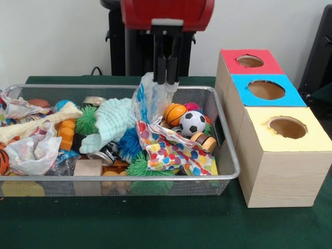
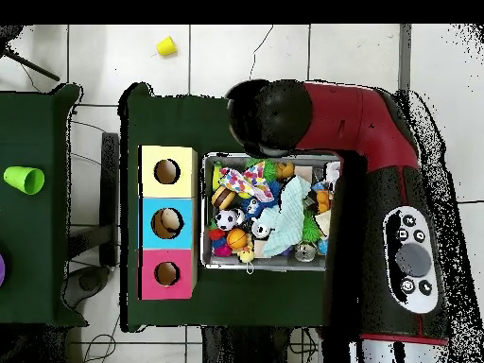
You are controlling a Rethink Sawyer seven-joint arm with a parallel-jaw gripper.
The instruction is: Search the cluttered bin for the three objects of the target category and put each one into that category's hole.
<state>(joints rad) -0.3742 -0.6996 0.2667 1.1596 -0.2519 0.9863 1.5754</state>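
Over at nine o'clock in the front view, the bin (image 1: 228,155) is packed, and there's a crumpled plastic bag (image 1: 33,150) with orange print lying against the left end, with another bag (image 1: 18,108) just behind it at the far-left corner. So that's two of the three objects lying loose, I'd say neither one dealt with yet.

Moving to the middle: a pale yellow cloth (image 1: 36,124) stretches across, a mint cloth (image 1: 114,122) bunches beside spiky green balls (image 1: 87,120), and a can (image 1: 106,152) lies below. Now here's the action, at twelve o'clock: the gripper (image 1: 167,75) hangs straight down over the bin, its black fingers drawn together on the top of a clear bag (image 1: 148,98) with blue print, which stands tall under it. That's the third bag, pinched but not carried anywhere yet.

Further right, a polka-dot cloth (image 1: 171,150), one basketball (image 1: 175,114), one soccer ball (image 1: 192,123).

At three o'clock, three wooden boxes: the red box (image 1: 231,62), blue box (image 1: 244,96) and yellow box (image 1: 270,166), one hole each. From overhead, something pale shows in the blue box's hole (image 2: 167,222); what it is, I can't tell. My read: one bag in hand, all three left to deliver.
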